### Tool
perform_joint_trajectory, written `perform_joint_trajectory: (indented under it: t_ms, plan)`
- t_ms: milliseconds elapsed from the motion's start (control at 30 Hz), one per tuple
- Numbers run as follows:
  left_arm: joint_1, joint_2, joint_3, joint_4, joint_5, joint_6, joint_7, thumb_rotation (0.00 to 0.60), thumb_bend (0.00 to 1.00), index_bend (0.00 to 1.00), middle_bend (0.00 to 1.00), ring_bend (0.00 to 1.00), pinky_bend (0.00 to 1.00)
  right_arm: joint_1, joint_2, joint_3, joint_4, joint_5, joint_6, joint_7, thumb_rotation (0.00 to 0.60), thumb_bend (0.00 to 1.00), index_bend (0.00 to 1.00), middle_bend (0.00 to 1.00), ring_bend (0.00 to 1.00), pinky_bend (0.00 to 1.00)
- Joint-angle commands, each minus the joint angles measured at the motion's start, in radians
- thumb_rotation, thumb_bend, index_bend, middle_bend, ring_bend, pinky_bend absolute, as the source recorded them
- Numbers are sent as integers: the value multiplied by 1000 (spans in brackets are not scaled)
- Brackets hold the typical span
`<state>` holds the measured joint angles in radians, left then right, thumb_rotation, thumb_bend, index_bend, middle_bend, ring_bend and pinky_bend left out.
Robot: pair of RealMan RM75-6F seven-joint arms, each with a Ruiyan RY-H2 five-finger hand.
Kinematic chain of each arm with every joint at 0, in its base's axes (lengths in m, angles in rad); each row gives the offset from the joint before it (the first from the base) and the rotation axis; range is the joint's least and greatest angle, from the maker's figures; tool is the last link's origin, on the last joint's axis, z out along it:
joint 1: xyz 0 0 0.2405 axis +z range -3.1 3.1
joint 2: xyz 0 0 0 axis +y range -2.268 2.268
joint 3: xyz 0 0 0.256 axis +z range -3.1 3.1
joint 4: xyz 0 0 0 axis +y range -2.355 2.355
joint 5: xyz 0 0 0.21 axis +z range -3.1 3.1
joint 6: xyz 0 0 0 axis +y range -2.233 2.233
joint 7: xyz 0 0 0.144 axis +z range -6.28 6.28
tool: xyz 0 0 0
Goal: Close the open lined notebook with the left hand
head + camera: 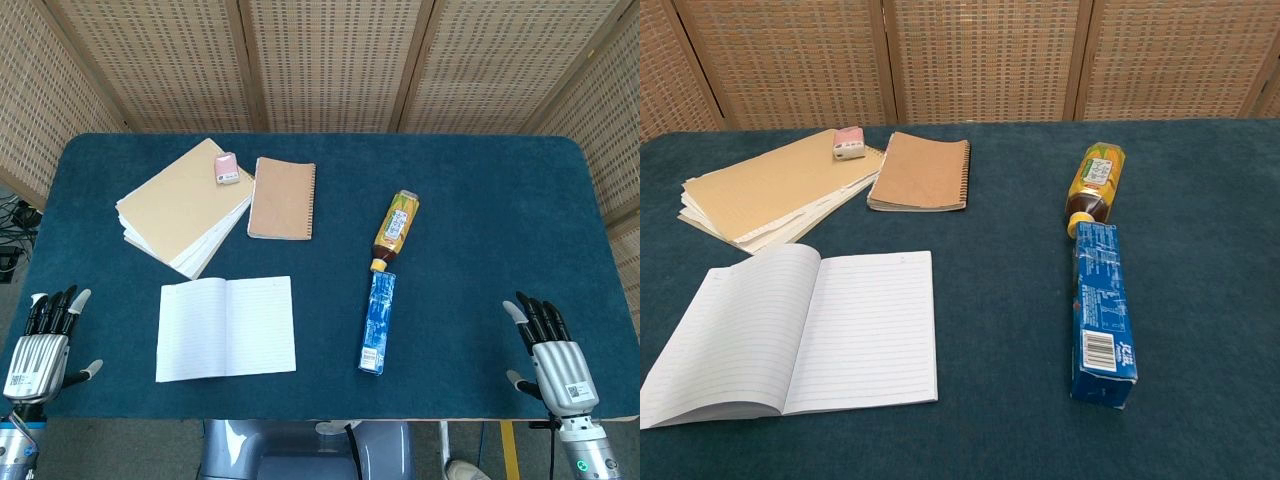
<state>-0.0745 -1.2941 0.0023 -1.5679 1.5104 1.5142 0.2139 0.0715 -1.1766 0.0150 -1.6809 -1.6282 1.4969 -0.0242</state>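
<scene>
The lined notebook lies open and flat on the blue table, near the front edge and left of centre; the chest view shows it close up as the notebook, both white ruled pages facing up. My left hand hovers over the table's front left corner, fingers apart and pointing away from me, well to the left of the notebook and holding nothing. My right hand hovers over the front right corner, fingers also spread and empty. Neither hand appears in the chest view.
A tan stack of paper with a small pink pack of tissues on it lies at the back left. Beside it is a brown spiral notebook. A yellow bottle and a blue box lie end to end right of centre.
</scene>
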Motion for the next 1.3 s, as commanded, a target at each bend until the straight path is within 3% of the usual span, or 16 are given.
perform_joint_trajectory:
  t_ms: [33, 900, 1200, 1300]
  plan:
    - [1, 2, -2, -2, 0, 1, -4, 600, 78, 0, 0, 0, 0, 1, -1, 1, 1, 1, 0, -2, 600, 112, 0, 0, 0, 0]
    - [4, 1, 3, -7, 16, -9, 7, 600, 77, 0, 0, 0, 0, -2, 10, -2, -9, 9, 9, 8, 600, 112, 0, 0, 0, 0]
    - [-12, -18, 53, -27, 73, -61, 49, 600, 80, 0, 0, 0, 0, -1, 11, -2, -14, 14, 3, 4, 600, 112, 0, 0, 0, 0]
    - [-17, -41, 67, -28, 90, -79, 87, 600, 172, 0, 0, 0, 0, -1, 15, -3, -16, 15, 4, 11, 600, 111, 0, 0, 0, 0]
